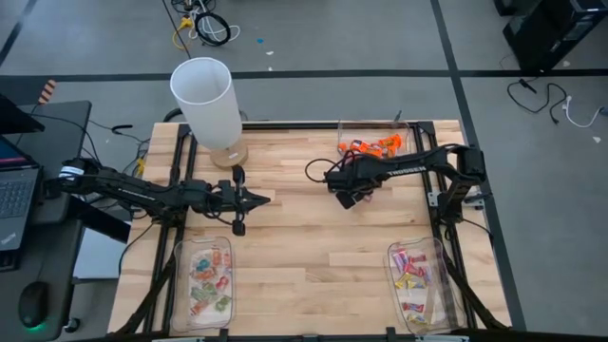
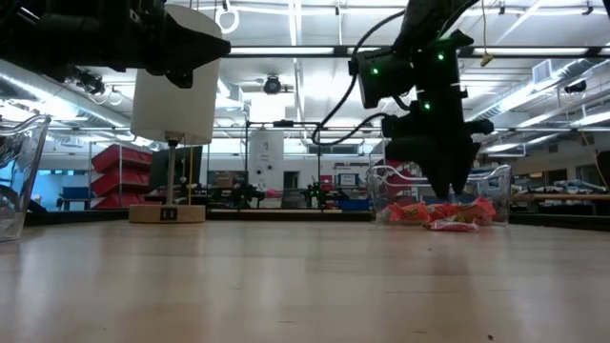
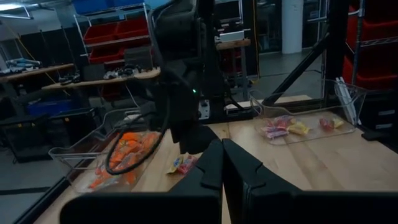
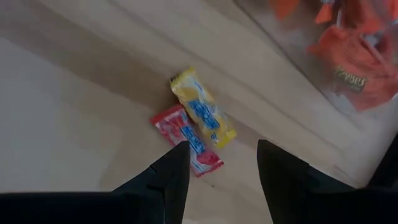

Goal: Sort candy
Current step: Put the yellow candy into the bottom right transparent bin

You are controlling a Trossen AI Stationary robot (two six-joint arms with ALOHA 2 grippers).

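Candy: two loose pieces, one yellow [image 4: 204, 107] and one red [image 4: 186, 140], lie touching on the bare wooden table [image 1: 313, 247], just outside the clear tray of orange sweets [image 1: 372, 146] at the table's far edge. We see the right gripper [image 4: 222, 163] poised directly above this pair, its two fingers partly open and holding nothing, one fingertip [image 4: 174, 165] over the end of the red piece. From table height the same gripper [image 2: 448, 186] hangs just beside the orange pile, with a loose piece [image 2: 452, 226] on the wood before it. We find the remaining candy sorted in two near trays: pale green-and-pink pieces [image 1: 211, 281] at the near left, pink-and-yellow pieces [image 1: 412, 277] at the near right. The left gripper [image 1: 258, 199] waits over the table's left-centre, its fingers pressed together and empty. A white lamp [image 1: 207, 103] stands at the far left edge.
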